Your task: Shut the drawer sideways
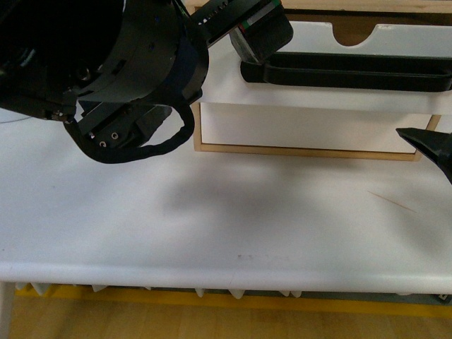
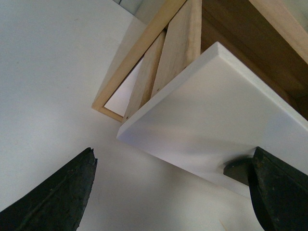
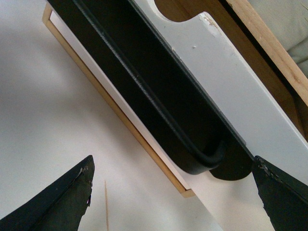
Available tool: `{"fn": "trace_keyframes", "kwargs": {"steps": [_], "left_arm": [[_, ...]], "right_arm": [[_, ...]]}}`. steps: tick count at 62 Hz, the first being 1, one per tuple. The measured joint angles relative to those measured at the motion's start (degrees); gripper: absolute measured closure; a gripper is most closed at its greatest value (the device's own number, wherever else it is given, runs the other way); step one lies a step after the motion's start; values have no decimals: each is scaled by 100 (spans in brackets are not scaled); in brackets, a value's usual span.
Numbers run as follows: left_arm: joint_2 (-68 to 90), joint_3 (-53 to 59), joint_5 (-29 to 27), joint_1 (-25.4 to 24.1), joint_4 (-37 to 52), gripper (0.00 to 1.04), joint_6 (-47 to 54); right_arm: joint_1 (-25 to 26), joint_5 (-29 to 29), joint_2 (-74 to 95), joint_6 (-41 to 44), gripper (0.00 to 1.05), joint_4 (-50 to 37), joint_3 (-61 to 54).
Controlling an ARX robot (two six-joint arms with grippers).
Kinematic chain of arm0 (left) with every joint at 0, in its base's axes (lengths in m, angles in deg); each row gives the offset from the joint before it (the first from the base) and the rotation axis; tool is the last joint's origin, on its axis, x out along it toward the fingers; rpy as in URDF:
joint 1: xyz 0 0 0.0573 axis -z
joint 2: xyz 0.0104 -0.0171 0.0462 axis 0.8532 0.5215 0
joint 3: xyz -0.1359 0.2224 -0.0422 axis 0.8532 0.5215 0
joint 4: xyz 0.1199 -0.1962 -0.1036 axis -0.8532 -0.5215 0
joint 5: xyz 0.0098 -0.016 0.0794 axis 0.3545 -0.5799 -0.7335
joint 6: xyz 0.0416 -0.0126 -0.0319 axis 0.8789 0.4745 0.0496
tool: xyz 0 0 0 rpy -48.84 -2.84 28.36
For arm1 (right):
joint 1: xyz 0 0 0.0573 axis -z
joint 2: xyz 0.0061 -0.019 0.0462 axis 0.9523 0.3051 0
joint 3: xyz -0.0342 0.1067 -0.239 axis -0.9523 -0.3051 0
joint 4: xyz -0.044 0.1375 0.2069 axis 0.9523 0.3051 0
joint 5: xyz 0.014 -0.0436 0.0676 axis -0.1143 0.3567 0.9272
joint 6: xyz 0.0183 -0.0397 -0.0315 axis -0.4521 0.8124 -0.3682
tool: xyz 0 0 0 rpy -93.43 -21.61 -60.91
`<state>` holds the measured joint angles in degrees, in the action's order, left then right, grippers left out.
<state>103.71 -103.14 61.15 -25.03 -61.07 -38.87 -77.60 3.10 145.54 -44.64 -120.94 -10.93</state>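
The drawer [image 1: 318, 53] has a white front, a long black bar handle [image 1: 353, 70] and a half-round notch [image 1: 357, 35]. It sits in a light-wood frame [image 1: 296, 150]. In the left wrist view the drawer front [image 2: 216, 110] stands out from the frame [image 2: 139, 53], with its wooden side [image 2: 178, 48] showing. My left gripper [image 2: 175, 187] is open and empty at the drawer's left end, one finger [image 2: 279, 192] next to the handle's end [image 2: 238, 171]. My right gripper [image 3: 173, 192] is open and empty, facing the handle's right end [image 3: 202, 159]. Its fingertip [image 1: 434, 145] shows at the right edge.
A plain white drawer front [image 1: 311, 127] without a handle sits below. The white table [image 1: 212, 226] runs to its front edge near me. A thin brown mark [image 1: 392, 203] lies on it at the right. My left arm [image 1: 106, 63] fills the upper left.
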Motion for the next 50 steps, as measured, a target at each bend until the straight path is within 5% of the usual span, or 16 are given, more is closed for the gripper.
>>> {"fn": "trace_keyframes", "kwargs": {"steps": [50], "left_arm": [[1604,-2011,586,-313,-383,6,282]], "right_arm": [[116,-415,2041,-197,9,-61,2037]]}}
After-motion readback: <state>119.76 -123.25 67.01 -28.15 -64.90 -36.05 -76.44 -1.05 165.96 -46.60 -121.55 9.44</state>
